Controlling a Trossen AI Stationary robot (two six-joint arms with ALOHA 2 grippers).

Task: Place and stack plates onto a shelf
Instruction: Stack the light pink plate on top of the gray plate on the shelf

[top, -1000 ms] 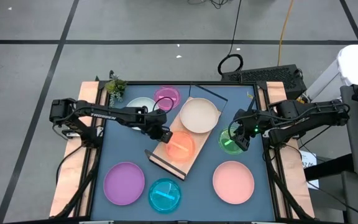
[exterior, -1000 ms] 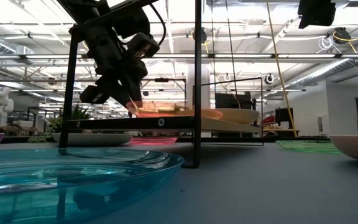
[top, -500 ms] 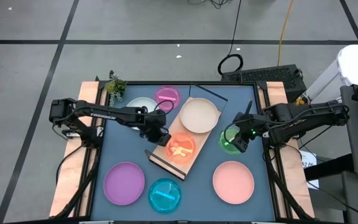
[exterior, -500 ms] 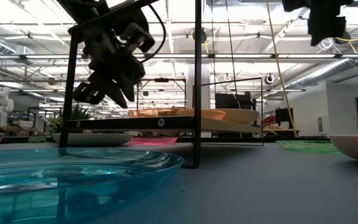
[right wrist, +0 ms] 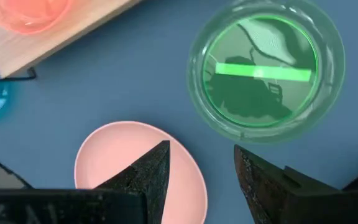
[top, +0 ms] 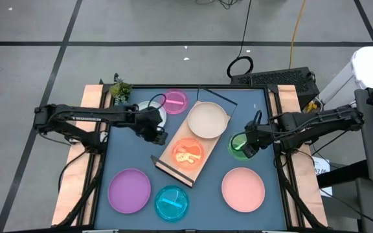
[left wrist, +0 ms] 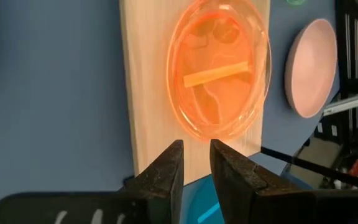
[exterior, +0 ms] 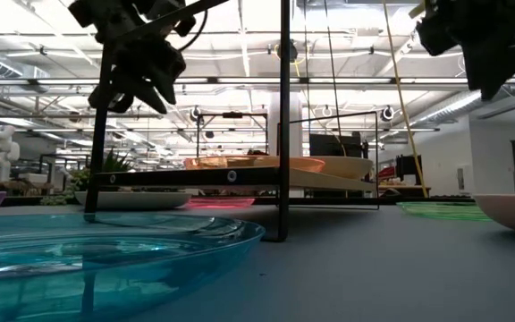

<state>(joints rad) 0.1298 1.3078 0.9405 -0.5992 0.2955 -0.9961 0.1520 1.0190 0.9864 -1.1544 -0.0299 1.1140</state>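
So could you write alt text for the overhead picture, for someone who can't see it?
Seen from above, a long light-wood shelf lies diagonally on a blue table, carrying a translucent orange plate and a beige plate. Six more round plastic plates lie on the table around it. The left gripper hovers beside the shelf, and the right gripper hovers over a translucent green plate.

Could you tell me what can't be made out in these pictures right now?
- Pale plate, high view: mostly covered by the left gripper and its arm.
- Green plate, high view: partly hidden under the right gripper.
- Shelf, low view: its top is edge-on, so plate outlines blur together.
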